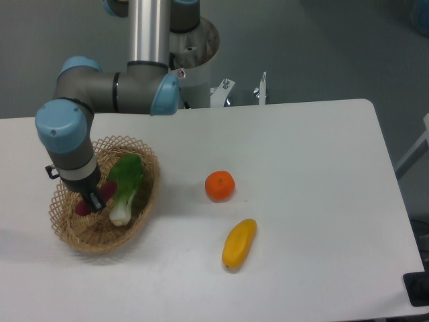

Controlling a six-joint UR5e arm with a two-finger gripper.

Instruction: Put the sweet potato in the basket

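The light tan wicker basket [144, 201] stands at the table's left. My gripper [96, 201] reaches down inside it, with its dark fingers closed across the middle of the reddish-purple sweet potato [82, 208]. The potato's ends show on both sides of the fingers, low over the basket floor. I cannot tell whether the potato rests on the basket floor. A green-and-white bok choy [125, 186] lies in the basket just right of the gripper.
An orange [220, 186] sits mid-table. A yellow-orange oblong fruit [239, 243] lies in front of it. The arm's blue-grey wrist [67, 137] hangs over the basket's back left rim. The robot base [188, 47] stands at the table's back edge.
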